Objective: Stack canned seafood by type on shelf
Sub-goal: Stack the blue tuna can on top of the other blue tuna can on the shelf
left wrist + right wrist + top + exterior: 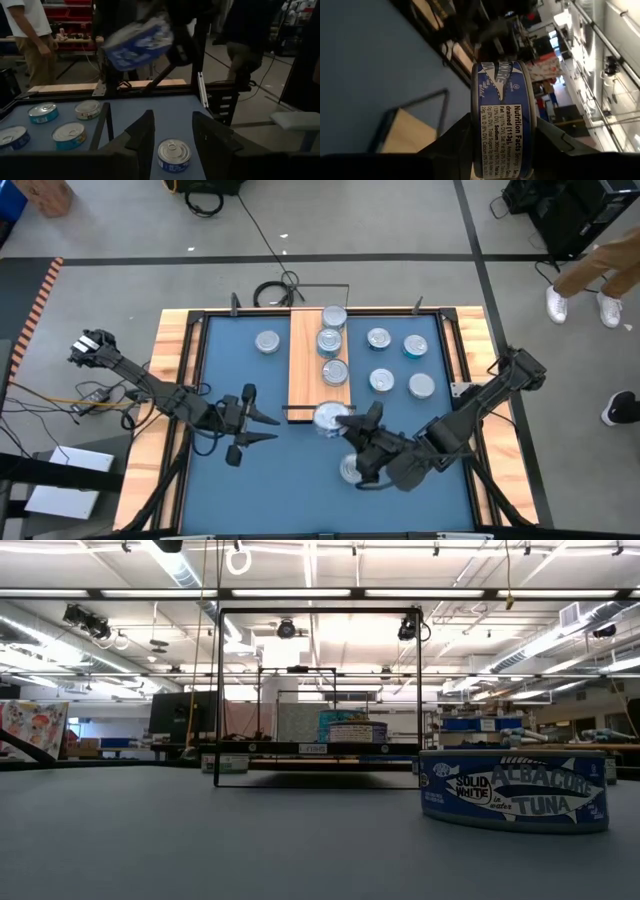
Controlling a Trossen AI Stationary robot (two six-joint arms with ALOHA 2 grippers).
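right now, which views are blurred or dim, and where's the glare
Left wrist view: the blue tuna can in the right gripper is motion-smeared, and the background is dim. Right wrist view: that can's nutrition label reads sharp, while the room behind is soft. Low view: bright ceiling strip lights glare, yet the blue albacore tuna tin is crisp. High view: evenly lit.

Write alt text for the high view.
Seen from above, the right end effector holds a tin at the near end of the wooden shelf, which carries three tins. The left end effector waits open above the blue table.
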